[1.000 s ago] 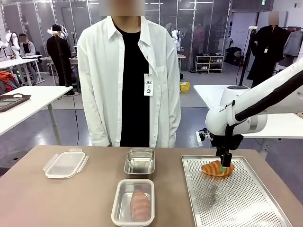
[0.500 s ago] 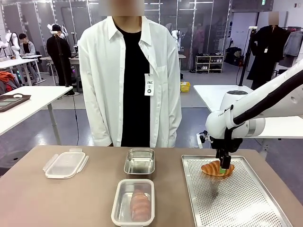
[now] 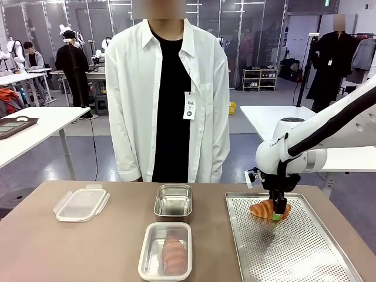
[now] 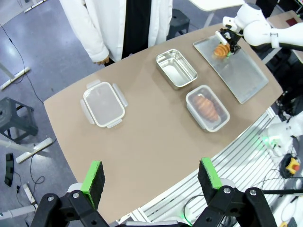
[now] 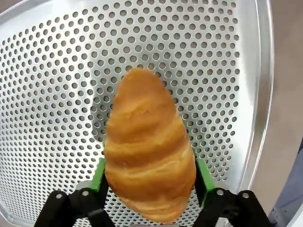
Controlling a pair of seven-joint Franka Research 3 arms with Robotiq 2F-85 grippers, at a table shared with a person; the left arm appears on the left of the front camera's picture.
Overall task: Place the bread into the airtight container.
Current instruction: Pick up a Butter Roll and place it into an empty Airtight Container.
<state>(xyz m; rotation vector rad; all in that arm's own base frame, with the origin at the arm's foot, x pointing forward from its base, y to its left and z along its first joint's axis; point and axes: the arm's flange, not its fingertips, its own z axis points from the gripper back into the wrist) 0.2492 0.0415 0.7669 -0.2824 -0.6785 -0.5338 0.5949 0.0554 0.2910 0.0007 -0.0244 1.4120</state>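
Observation:
A golden croissant point(image 5: 149, 146) sits between my right gripper's green pads point(image 5: 202, 174), just over the perforated metal tray point(image 5: 57, 94). In the front view my right gripper point(image 3: 279, 208) is shut on this croissant point(image 3: 263, 209) at the tray's far end point(image 3: 294, 247). An empty steel container point(image 3: 173, 201) stands at the table's middle. Nearer me, a second container point(image 3: 166, 251) holds another croissant point(image 3: 174, 254). My left gripper point(image 4: 151, 175) hangs open high above the table, nothing between its fingers.
A clear plastic lid point(image 3: 82, 204) lies at the table's left. A person in a white shirt point(image 3: 170, 100) stands at the far edge, hands down. From the left wrist view the lid point(image 4: 104, 104), both containers and the tray point(image 4: 241, 75) are spread across the brown table point(image 4: 142, 142).
My right wrist has sunk slightly over the croissant, which stays in the same place. The person has shifted a little to the right.

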